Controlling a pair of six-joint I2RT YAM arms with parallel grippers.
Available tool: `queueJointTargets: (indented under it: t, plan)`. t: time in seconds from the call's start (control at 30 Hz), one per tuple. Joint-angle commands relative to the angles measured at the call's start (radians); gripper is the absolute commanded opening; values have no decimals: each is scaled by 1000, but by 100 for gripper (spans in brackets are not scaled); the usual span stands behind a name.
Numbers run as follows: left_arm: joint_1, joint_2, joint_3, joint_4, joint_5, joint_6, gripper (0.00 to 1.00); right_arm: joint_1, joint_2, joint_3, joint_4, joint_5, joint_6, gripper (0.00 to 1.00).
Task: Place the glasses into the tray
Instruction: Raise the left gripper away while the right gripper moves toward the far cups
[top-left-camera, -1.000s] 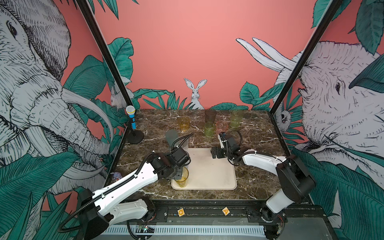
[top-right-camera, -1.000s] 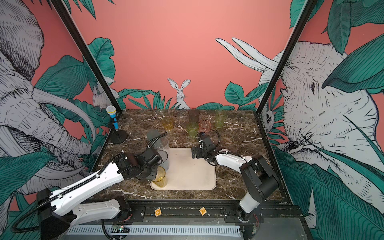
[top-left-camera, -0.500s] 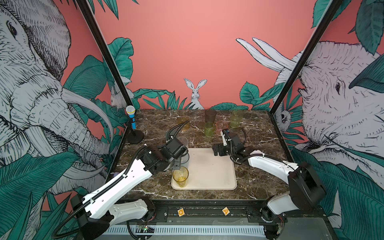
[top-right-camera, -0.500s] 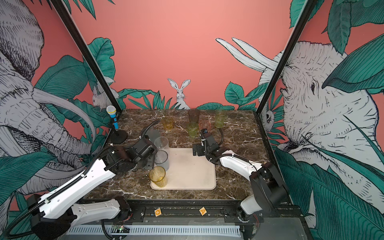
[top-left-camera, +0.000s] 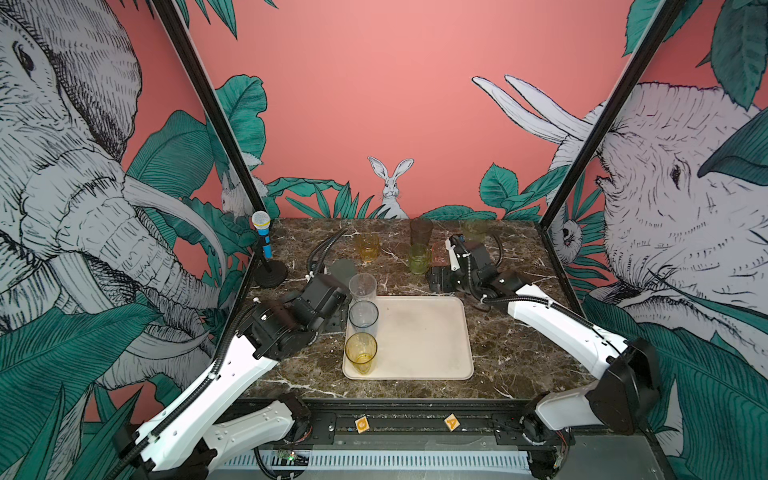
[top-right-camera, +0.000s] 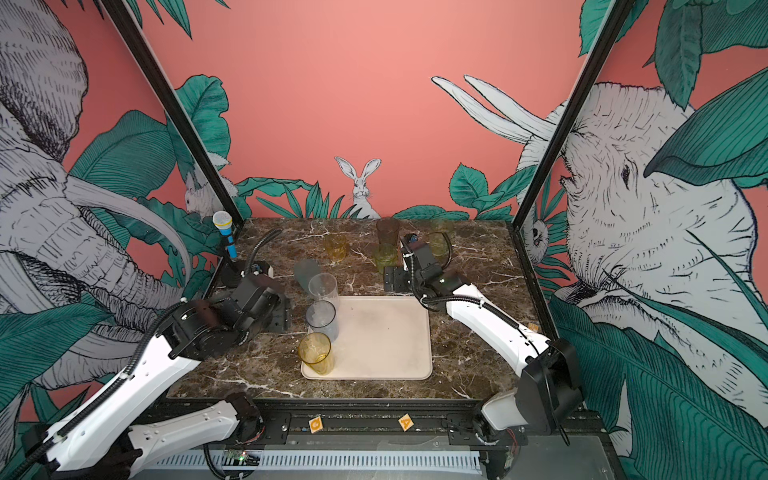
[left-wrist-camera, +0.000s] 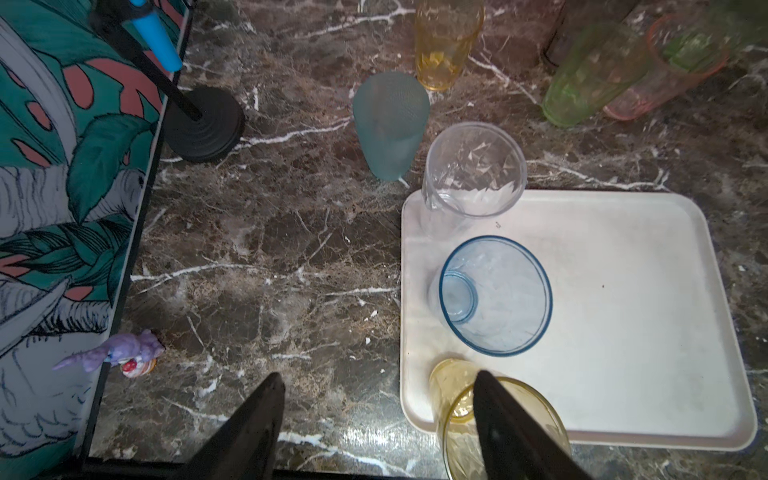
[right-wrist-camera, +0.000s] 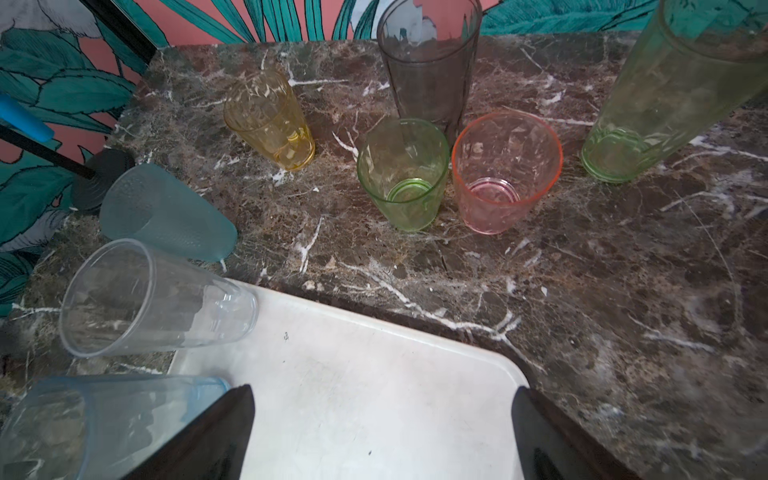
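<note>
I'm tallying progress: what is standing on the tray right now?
Along the left edge of the tray stand a clear tumbler, a blue-grey tumbler and a yellow tumbler. The rest is bare; in both top views nothing covers it.

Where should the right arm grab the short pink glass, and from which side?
Probably its rim wall nearest the tray, one finger inside, one outside, coming down from above. The pink glass stands upright, mouth open, and the short green glass crowds one side, so a pinch across its width looks tight.
</note>
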Motion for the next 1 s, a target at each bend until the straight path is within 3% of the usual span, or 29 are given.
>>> queueJointTargets:
  t: [0.0, 0.33, 0.6, 0.73, 0.87, 0.97]
  plan:
    - [3, -44, -46, 8, -102, 10, 74, -6, 23, 86, -128, 26, 14, 99]
    - [4, -181, -151, 15, -243, -6, 81, -10, 129, 350, -239, 110, -2, 99]
    - [4, -247, -241, 23, -423, 17, 99, -80, 272, 548, -258, 124, -18, 99]
    - [5, -311, -318, 146, -479, 156, 100, -125, 356, 629, -255, 112, -26, 99]
    - [10, -372, -377, 225, -562, 199, 100, -162, 460, 733, -278, 102, -37, 99]
    - [13, -397, -414, 291, -565, 249, 100, -178, 544, 833, -310, 94, -47, 98]
